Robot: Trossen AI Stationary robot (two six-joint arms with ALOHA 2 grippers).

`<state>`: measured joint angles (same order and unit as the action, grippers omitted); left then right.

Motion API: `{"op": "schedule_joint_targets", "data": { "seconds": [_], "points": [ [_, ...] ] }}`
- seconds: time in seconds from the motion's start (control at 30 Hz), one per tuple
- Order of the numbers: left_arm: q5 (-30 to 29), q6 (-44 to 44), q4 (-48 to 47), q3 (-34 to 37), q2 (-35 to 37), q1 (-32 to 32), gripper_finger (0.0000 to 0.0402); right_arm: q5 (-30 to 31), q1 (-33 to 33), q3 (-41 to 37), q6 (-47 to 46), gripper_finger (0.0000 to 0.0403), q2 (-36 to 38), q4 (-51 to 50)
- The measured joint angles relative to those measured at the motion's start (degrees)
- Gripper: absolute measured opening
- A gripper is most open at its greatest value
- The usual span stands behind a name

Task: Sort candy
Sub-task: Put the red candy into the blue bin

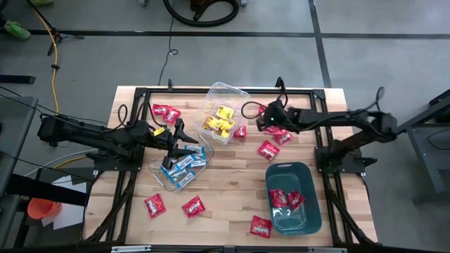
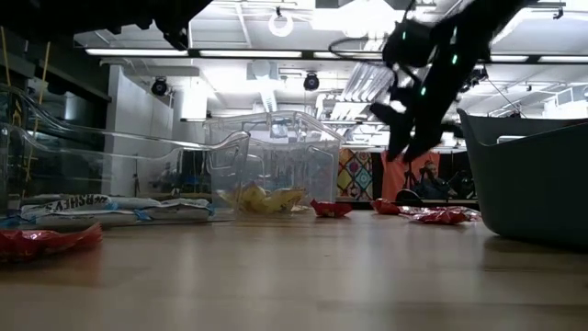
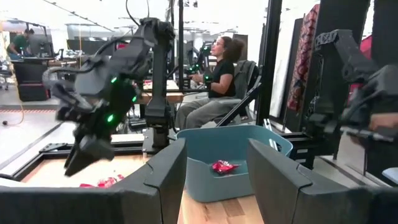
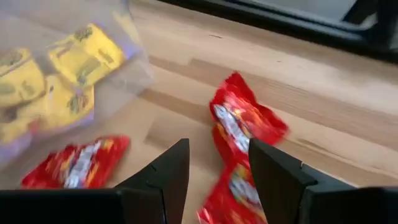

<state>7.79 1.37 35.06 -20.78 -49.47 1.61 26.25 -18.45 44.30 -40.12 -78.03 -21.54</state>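
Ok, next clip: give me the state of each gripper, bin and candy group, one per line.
Left gripper: open, empty, above the blue candy tub.
Right gripper: open, empty, over loose red candy.
Blue candy tub: upright, holds blue-and-white packets.
Yellow candy tub: upright, holds yellow packets.
Teal bin: upright, a few red packets inside.
Loose red candy: scattered on the table, unsorted.

Red candy [image 1: 268,150], yellow packets [image 1: 219,121] in a clear tub [image 1: 232,93], teal bin [image 1: 309,211], pale striped wooden table [image 1: 225,190].
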Motion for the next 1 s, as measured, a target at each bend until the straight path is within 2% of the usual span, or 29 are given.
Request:
{"op": "schedule_joint_targets", "data": {
  "seconds": [0.1, 0.23, 0.33, 0.5, 0.8, 0.9, 1.0],
  "points": [
    [0.0, 0.0, -0.6, 0.0, 0.0, 0.0, 0.0154, -1.5, -3.1, -3.4, 0.1, 0.0161, -3.8, 9.5],
    [0.0, -0.1, -0.7, 0.0, 0.0, 0.0, 0.0154, -1.6, -5.1, -3.7, 0.3, 0.0161, -9.5, 16.1],
    [-0.2, -0.1, -0.7, 0.0, 0.0, 0.0, 0.0154, -1.7, -5.2, -1.7, 2.1, 0.0161, -14.3, 16.5],
    [-0.6, -0.1, -0.9, 0.0, 0.0, 0.0, 0.0154, 2.5, -5.2, 2.4, 4.5, 0.0161, -20.7, 16.0],
    [-0.6, 0.3, -4.2, 0.0, 0.0, 0.0, 0.0154, 8.1, -5.2, 5.6, 6.0, 0.0159, -25.5, 10.9],
    [-0.6, 1.6, -4.4, 0.0, 0.0, 0.0, 0.0154, 9.8, -5.1, 5.6, 6.0, 0.0131, -25.5, 7.9],
    [-0.6, 1.6, -4.4, 0.0, 0.0, 0.0, 0.0154, 10.8, -4.5, 5.6, 7.3, 0.0053, -25.3, 5.8]
  ]
}}
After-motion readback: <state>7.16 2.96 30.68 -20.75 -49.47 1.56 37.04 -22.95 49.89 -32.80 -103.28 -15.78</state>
